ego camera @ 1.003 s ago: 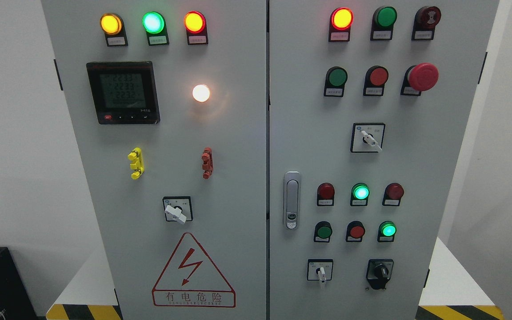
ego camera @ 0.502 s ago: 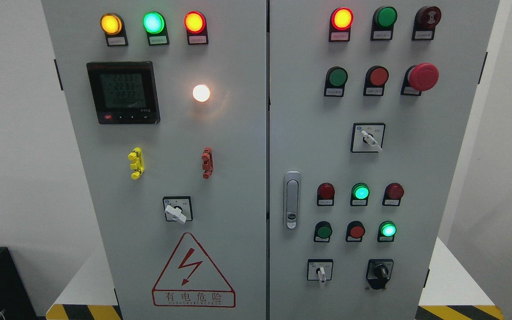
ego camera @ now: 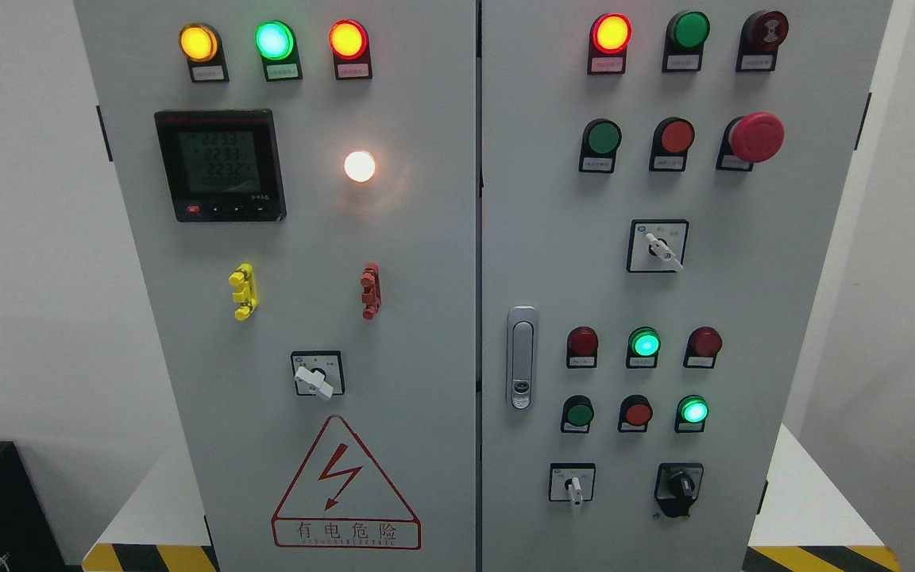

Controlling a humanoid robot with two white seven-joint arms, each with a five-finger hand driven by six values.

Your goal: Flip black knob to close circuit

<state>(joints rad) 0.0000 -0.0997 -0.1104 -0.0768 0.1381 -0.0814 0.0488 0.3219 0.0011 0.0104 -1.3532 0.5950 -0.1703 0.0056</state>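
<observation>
Neither of my hands shows here, so I cannot tell whether they are open, closed or holding anything.

In front of me stands a tall cabinet (ego camera: 426, 238) of smooth, matte grey sheet metal, split down the middle by a dark seam into a left door (ego camera: 306, 492) and a right door (ego camera: 553, 238). It rests on a white base (ego camera: 807, 500) edged with yellow-and-black striped tape.

On the left door the biggest item is a red-outlined warning triangle (ego camera: 345, 485) with a lightning bolt, printed flat near the bottom. Higher up sits a square black meter (ego camera: 220, 165) with a greenish glass screen. Beside it glows a round white lamp (ego camera: 360, 166), and three domed lamps — amber, green and red — run along the top.

On the right door, a glossy red mushroom button (ego camera: 756, 137) bulges out near the top right. A slim silver door handle (ego camera: 521, 357), rounded at both ends, stands upright by the seam.

The black knob (ego camera: 679, 485) is at the lower right of the right door — small, round, ridged plastic on a black-edged square plate, just right of a white lever switch (ego camera: 574, 486). Nothing touches it.
</observation>
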